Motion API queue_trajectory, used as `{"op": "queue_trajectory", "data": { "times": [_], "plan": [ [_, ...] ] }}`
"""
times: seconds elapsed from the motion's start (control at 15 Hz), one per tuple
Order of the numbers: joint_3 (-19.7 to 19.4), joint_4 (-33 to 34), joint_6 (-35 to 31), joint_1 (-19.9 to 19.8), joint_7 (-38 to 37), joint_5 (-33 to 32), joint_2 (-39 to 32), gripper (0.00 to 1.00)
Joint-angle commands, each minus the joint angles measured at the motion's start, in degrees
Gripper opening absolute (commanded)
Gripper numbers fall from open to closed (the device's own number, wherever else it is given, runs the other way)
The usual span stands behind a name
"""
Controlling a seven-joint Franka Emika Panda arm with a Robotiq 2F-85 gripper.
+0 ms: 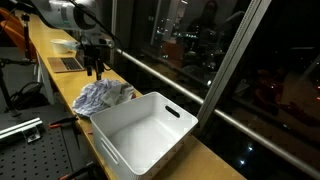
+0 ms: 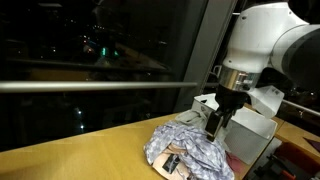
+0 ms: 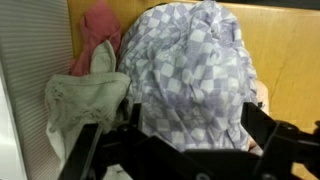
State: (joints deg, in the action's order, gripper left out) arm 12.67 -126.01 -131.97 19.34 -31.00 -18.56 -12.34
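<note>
A crumpled pile of cloths lies on the wooden table. On top is a blue-and-white checked cloth [image 3: 190, 75], also seen in both exterior views [image 1: 100, 97] [image 2: 188, 145]. Beside it in the wrist view lie a pale green cloth [image 3: 85, 100] and a pink cloth [image 3: 98, 30]. My gripper [image 3: 185, 125] hangs open just above the checked cloth, its fingers wide apart on either side and nothing between them. In the exterior views the gripper [image 1: 95, 68] [image 2: 216, 125] hovers over the pile's far part.
A white plastic bin [image 1: 145, 125] stands on the table next to the pile. A laptop [image 1: 68, 63] sits further back. Dark windows run along the table's far edge [image 2: 100, 85]. A perforated metal board [image 1: 30, 150] lies beside the table.
</note>
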Motion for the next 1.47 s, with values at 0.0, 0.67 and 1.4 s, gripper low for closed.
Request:
{"op": "queue_trajectory", "data": {
  "times": [0.0,0.67,1.4],
  "plan": [
    [-1.8,2.7,0.1,3.8,-8.0,-7.7,-4.6,1.00],
    [-5.9,10.1,-4.4,5.9,-12.9,-16.4,-19.2,1.00],
    [-7.8,18.9,-9.4,6.5,-1.2,-5.1,-30.4,0.53]
  ]
}}
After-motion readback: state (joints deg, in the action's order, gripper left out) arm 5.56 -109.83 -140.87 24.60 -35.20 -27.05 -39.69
